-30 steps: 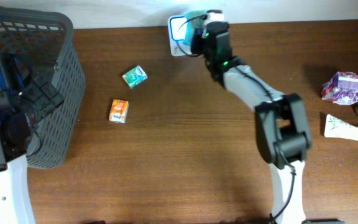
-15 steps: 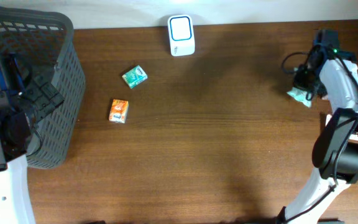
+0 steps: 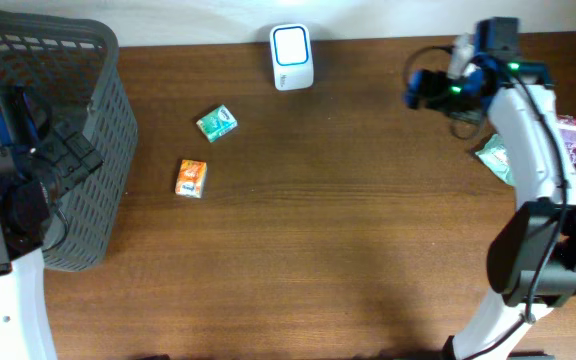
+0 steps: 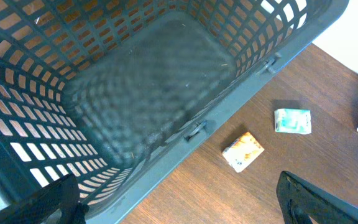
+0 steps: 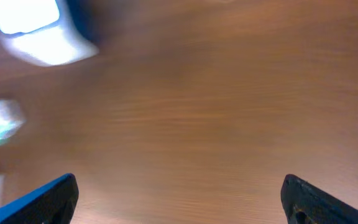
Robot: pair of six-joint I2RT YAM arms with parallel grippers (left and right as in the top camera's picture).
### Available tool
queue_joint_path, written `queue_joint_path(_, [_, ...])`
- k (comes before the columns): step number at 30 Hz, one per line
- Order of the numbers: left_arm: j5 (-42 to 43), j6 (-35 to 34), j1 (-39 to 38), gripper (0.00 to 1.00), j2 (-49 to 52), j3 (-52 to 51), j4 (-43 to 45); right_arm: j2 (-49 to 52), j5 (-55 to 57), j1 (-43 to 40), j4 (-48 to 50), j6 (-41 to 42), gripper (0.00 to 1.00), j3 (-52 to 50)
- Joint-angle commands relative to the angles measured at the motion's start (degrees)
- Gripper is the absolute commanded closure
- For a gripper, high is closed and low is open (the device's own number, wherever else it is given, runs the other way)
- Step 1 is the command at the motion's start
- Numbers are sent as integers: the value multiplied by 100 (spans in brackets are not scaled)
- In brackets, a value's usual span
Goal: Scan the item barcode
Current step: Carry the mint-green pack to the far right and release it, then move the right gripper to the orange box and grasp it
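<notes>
I am holding right tool (image 5: 179, 196) and left tool (image 4: 185, 208) apart, empty; green box (image 3: 216, 122) and orange box (image 3: 191, 178) likely awaiting scanner (image 3: 293, 55).

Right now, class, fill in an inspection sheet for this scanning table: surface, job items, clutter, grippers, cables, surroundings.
Surface: wooden table, no spills seen.
Job's things: white scanner at the far edge; green packet and orange packet lying apart.
Clutter: pale green packet and purple packet at the right.
Grippers: left gripper open over the grey basket; right gripper open, empty.
Cables: black cable on the right arm.
Surroundings: nothing seen.
</notes>
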Motion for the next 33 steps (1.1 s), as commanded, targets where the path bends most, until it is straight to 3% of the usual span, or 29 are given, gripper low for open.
queue_joint_path(1, [0,-52,35,1,-42,15,-7,20,-1038,761,417,138,1,83])
queue_joint_path(8, [0,-52,35,1,-42,15,-7,629,-1021,2691,1244,1335,1,83])
queue_joint_path(13, [0,-52,35,1,-42,15,-7,1464,-1023,3497,2203,3189,0,83])
queue_joint_path(16, [0,-52,35,1,-42,15,-7,1805,-1025,3799,2815,3989,17,83])
queue_joint_path(19, [0,-52,35,1,-42,15,-9,2013,-778,4140,3171,4590,46,83])
queue_joint_path(20, [0,-52,35,1,-42,15,-7,2065,-564,4238,3176,4728,51,83])
queue_joint_path(23, [0,-52,35,1,-42,15,-7,2208,-216,4535,3327,4983,56,83])
queue_joint_path(31, [0,-52,35,1,-42,15,-7,2590,317,4741,3672,5565,50,83])
queue_joint_path(33, [0,-52,35,1,-42,15,-7,2645,310,4739,3733,5582,60,83])
